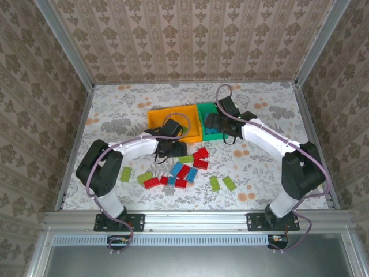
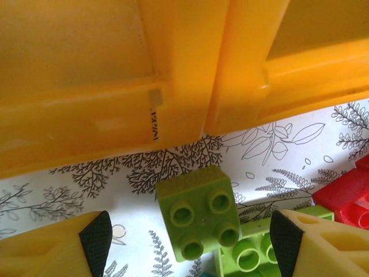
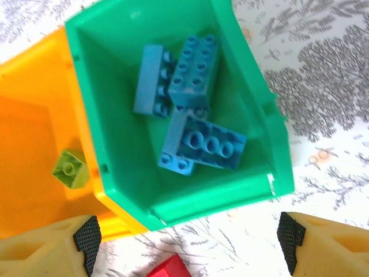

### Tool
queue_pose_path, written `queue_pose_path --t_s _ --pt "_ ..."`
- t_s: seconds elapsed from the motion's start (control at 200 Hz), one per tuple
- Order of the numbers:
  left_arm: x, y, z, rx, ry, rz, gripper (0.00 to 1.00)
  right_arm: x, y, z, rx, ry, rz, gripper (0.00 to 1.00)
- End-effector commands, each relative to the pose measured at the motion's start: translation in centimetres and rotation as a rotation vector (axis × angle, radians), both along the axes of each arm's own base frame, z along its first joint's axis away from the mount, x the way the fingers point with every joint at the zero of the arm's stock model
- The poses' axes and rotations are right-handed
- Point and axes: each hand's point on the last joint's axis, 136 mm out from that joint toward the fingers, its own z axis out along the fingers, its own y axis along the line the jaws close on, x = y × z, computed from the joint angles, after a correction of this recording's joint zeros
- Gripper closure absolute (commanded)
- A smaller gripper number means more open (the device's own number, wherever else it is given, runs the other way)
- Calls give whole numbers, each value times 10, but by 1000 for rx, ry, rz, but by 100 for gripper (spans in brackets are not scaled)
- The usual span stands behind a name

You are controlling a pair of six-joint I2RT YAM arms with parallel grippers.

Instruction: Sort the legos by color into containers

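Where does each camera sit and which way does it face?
Top: above and behind the arm bases, facing down at the table; left hand and right hand show.
Left wrist: on the left arm, facing down at a lime brick by the orange bins; fingertips show.
Right wrist: on the right arm, facing down into the green bin of blue bricks; fingertips show.
Shared: top and right wrist both see the green bin.

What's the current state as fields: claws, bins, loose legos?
left claw: open, straddling lime 2x2 lego on table
right claw: open, empty, over green bin's near edge
green bin: blue legos only
orange bin: one small lime lego
table: loose legos, red, blue, lime
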Motion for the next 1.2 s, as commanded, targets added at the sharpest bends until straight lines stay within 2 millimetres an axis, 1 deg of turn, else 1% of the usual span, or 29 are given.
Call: queue_pose_path --t_s 0.0,0.05,0.195,0.29,0.31,0.39,0.435,0.52,0.545,0.665,0.74,0.835,0.96,1.03,1.12,1.195 --pt "6 -5 1 -23 10 23 25 -22 -22 -7 -84 20 -26 16" --pt "7 -6 -1 -22 16 22 27 -30 -28 -13 -99 32 -34 16" --pt "5 -5 -9 -7 37 17 37 -48 -44 -18 -131 51 -63 16" --pt "6 -6 -10 -9 34 15 46 -59 -51 -21 -134 53 -82 15" --pt "6 -7 -10 -9 33 14 48 -66 -55 -25 -148 75 -85 16" --pt "7 -8 -9 -16 28 9 59 -80 -59 -34 -159 93 -83 16" --pt "8 -10 -7 -18 24 3 64 -89 -61 -43 -169 125 -83 16" --pt "9 -11 -2 -24 9 -5 69 -112 -63 -60 -182 211 -82 15" --pt "9 -12 -1 -25 4 -8 71 -118 -64 -55 -172 211 -85 15" --pt "11 -16 17 -35 -45 -27 74 -150 -67 -66 -182 307 -120 12" --pt "13 -18 30 -37 -77 -46 74 -167 -64 -73 -128 355 -161 10" --pt "15 -22 53 -32 -132 -80 74 -184 -55 -81 -39 393 -206 8" --pt "21 -26 85 -37 -217 -114 74 -196 -52 -78 17 381 -281 5" --pt "28 -28 100 -40 -264 -134 74 -201 -51 -77 56 379 -326 1" --pt "41 -32 110 -35 -312 -168 74 -206 -47 -80 113 374 -377 0" --pt "56 -35 109 -37 -318 -186 74 -206 -44 -84 150 370 -419 0"
